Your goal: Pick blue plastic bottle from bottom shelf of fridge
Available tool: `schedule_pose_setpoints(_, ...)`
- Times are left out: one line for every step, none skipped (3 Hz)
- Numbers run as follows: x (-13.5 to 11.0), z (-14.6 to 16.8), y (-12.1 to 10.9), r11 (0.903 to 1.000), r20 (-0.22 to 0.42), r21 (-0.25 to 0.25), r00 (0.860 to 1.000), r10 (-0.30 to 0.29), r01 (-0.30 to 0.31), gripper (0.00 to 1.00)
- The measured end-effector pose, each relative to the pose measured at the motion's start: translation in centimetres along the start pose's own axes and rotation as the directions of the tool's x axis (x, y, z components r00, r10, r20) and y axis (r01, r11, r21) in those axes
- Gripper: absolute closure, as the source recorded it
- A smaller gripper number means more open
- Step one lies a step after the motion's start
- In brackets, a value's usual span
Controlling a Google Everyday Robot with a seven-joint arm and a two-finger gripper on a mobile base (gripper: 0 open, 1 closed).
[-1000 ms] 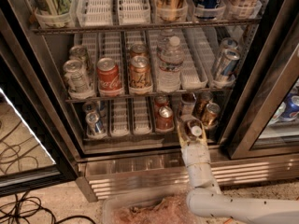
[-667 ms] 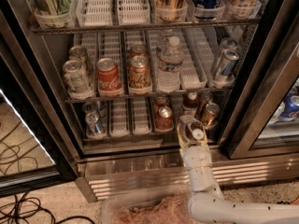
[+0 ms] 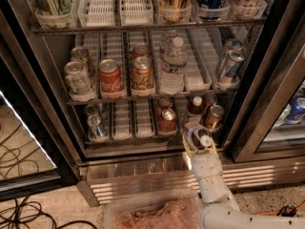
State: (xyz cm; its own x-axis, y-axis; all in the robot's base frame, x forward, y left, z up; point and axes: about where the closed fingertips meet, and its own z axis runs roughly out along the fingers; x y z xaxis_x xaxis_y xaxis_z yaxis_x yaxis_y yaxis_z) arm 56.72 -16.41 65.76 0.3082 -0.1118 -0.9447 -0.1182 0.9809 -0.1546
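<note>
My gripper (image 3: 198, 138) is at the front edge of the bottom shelf (image 3: 133, 141) of the fridge (image 3: 143, 187), right of centre, on top of my white arm rising from the lower right. It is shut on the blue plastic bottle (image 3: 204, 139), which tilts toward the camera so its white cap shows in front of the pale bluish label. The bottle is just outside the rack, level with the steel edge. The fingers (image 3: 188, 144) wrap its sides and hide the lower body.
Behind the gripper on the bottom shelf stand a brown white-capped bottle (image 3: 195, 106), copper cans (image 3: 167, 119) (image 3: 214, 116) and a silver can (image 3: 96, 126). On the rack above are a clear water bottle (image 3: 173, 66) and cans. A plastic bin (image 3: 152, 213) sits on the floor below.
The gripper with the bottle has drawn slightly down and out toward the camera, away from the shelf. The brown bottle behind has slid forward; everything else on the racks has stayed put.
</note>
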Motion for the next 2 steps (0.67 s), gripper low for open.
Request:
schedule_pose_setpoints(0.43,-0.97,0.18,0.9993,-0.044,-0.037,0.999,-0.001,0.000,1.00)
schedule_pose_setpoints(0.86,-1.80,0.14,0.9980,-0.081,-0.063,0.997,-0.006,0.001,1.00)
